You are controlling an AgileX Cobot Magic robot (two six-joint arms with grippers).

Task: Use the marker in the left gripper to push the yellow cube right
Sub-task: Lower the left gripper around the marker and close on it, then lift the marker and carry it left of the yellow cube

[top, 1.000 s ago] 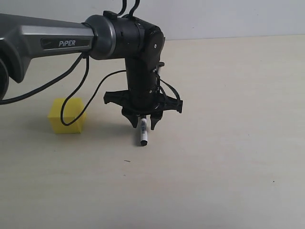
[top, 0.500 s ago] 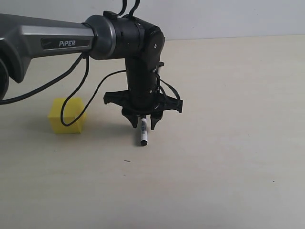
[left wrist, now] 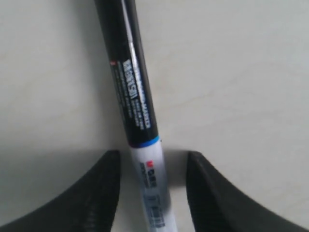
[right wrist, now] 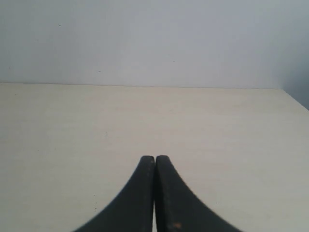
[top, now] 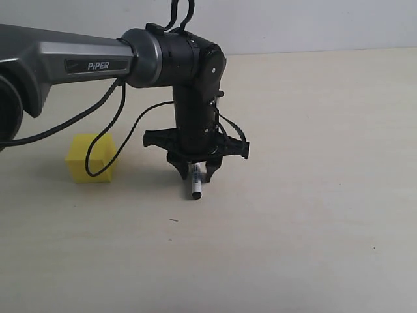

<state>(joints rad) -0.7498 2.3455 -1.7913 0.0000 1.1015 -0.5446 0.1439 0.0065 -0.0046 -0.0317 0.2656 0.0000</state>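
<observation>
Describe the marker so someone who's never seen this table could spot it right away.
Follow the grey PiPER arm down to its black left gripper, right of the yellow cube. The marker lies flat on the table between the jaws: the only slim white-and-black pen here.

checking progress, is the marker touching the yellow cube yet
No, a stretch of table separates the marker from the yellow cube.

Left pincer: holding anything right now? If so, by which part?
Left pincer holds nothing; the marker lies on the table between its open jaws.
</observation>
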